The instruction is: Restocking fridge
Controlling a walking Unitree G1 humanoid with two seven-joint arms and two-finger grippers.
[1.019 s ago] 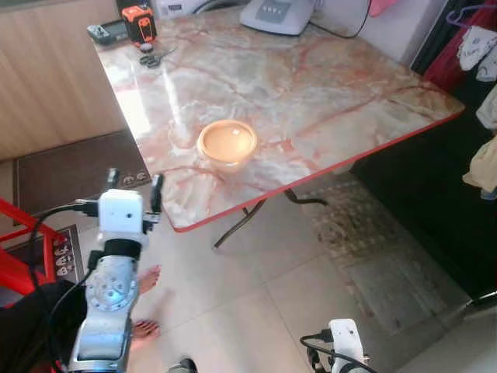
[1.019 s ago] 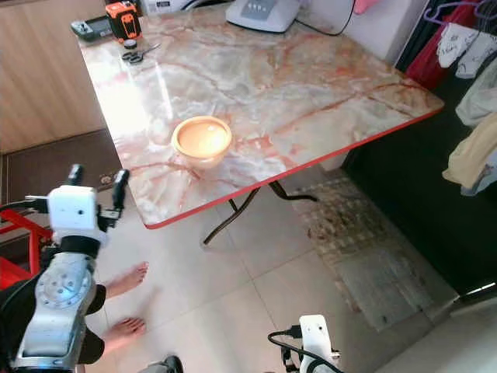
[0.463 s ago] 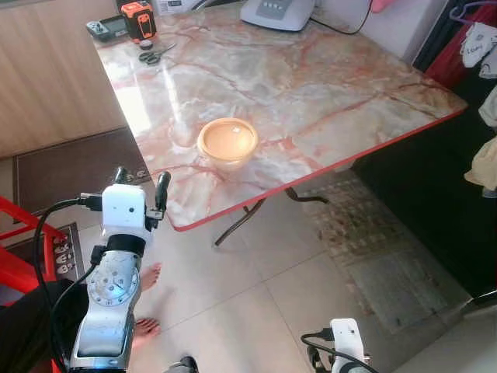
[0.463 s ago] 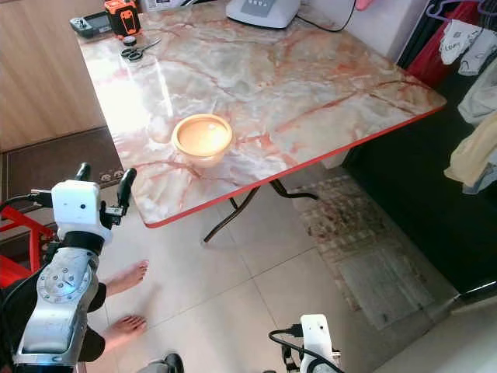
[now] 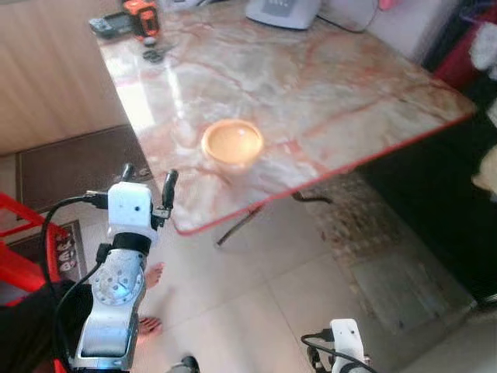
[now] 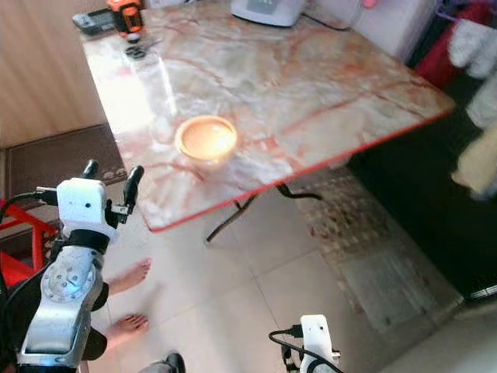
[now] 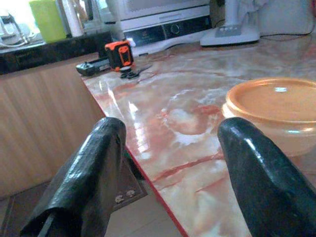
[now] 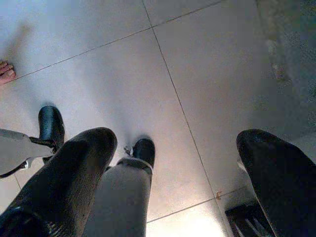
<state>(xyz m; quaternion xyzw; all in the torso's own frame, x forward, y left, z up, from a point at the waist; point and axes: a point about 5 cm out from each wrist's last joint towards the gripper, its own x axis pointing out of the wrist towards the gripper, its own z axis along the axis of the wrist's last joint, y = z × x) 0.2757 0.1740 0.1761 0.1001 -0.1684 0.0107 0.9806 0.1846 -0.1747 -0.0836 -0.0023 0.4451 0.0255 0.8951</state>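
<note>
- we see our left tool (image 5: pixel 147 180) raised just off the near left corner of the marble surface (image 5: pixel 326 85), its two black fingers (image 7: pixel 91 173) spread wide with nothing between them
- the orange-lidded container (image 5: pixel 231 142) stands on the surface near the red front edge, ahead of and to the right of the left tool, not touching it
- through the left wrist view the container (image 7: pixel 276 111) sits just beyond one fingertip, with the surface's edge running beneath the fingers
- at the far left corner of the surface lie an orange and black tape measure (image 5: pixel 140 13), a dark handset (image 5: pixel 109 26) beside it, and a small pair of scissors (image 5: pixel 153 54); a white appliance (image 5: pixel 283 9) sits at the far edge
- our right tool (image 8: pixel 173 187) hangs low over the tiled floor (image 8: pixel 148 79), fingers apart and holding nothing
- a person's bare feet (image 6: pixel 128 276) rest on the floor beside the left arm
- a brown mat (image 5: pixel 70 163) lies on the floor left of the surface, and clothes (image 6: pixel 474 47) hang at the right; the head views are a little blurred
</note>
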